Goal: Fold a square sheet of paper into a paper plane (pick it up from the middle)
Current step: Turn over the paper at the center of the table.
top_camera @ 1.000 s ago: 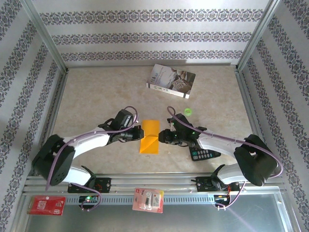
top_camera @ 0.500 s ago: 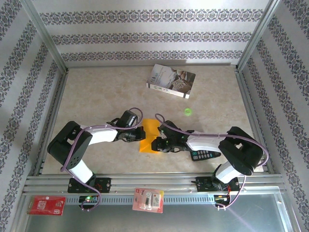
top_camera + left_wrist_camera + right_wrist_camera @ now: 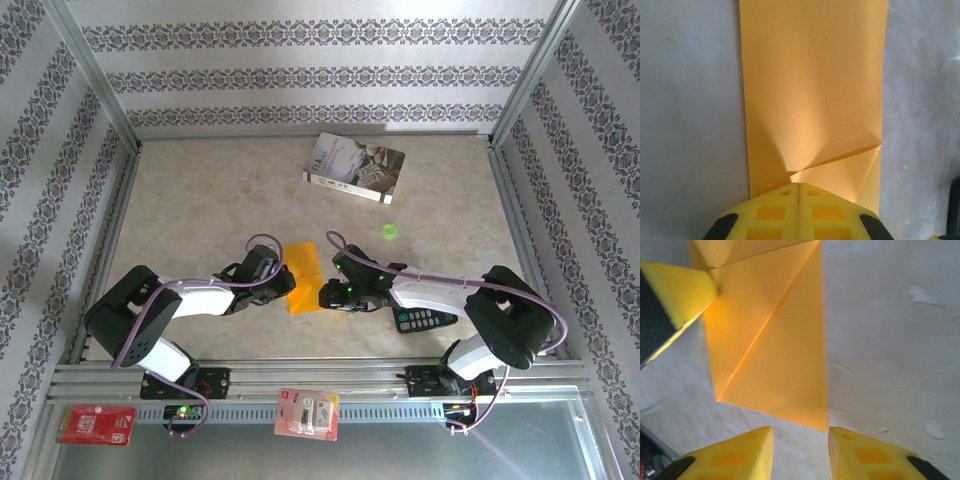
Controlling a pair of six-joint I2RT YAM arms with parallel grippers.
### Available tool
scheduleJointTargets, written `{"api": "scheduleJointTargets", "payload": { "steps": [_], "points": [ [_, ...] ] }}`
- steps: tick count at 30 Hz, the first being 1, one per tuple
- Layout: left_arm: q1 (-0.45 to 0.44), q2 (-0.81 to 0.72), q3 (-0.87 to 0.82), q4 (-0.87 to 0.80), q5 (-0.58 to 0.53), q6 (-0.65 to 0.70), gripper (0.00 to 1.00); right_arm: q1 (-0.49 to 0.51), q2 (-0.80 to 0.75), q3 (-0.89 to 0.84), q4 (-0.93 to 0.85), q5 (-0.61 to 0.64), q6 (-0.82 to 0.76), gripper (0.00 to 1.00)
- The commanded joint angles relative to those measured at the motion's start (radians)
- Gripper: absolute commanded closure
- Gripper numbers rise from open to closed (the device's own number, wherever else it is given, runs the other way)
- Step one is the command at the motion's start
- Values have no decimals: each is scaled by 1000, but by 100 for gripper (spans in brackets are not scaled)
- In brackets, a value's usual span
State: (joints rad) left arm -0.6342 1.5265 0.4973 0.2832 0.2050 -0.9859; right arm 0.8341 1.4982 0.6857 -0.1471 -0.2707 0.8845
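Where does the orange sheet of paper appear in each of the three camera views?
Top external: the sheet of paper lies near the table's middle, between the left gripper and the right gripper.
Left wrist: the sheet runs from the top edge down to the shut fingertips.
Right wrist: upper left, ahead of the open fingers.
Shared landmark: the left gripper's yellow tip touching the sheet's edge.

Legible text: none at this size.
- Grey-white printed book (image 3: 355, 168), far side of desk: cover print and pictures present, lettering too small to read.
- Black calculator (image 3: 425, 320): key markings blurred.
- Flat red packet (image 3: 95, 424), front rail: white emblem, not identifiable.
- Clear blister pack with red-and-white card (image 3: 307, 413), front rail: label print unreadable.
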Motion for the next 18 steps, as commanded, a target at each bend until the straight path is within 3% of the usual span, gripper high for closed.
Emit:
{"api": "scheduleJointTargets", "payload": {
  "steps": [1,7,18],
  "points": [
    [-10,-8,-24,-65,-79,-38,100,13,-13,24,-61,69,-7,65],
    [-11,7,-13,-73,-64,-18,100,25,30,35,40,17,20,66],
    [-10,8,-18,-72,-52,-11,100,34,95,63,48,22,17,67]
  ]
}}
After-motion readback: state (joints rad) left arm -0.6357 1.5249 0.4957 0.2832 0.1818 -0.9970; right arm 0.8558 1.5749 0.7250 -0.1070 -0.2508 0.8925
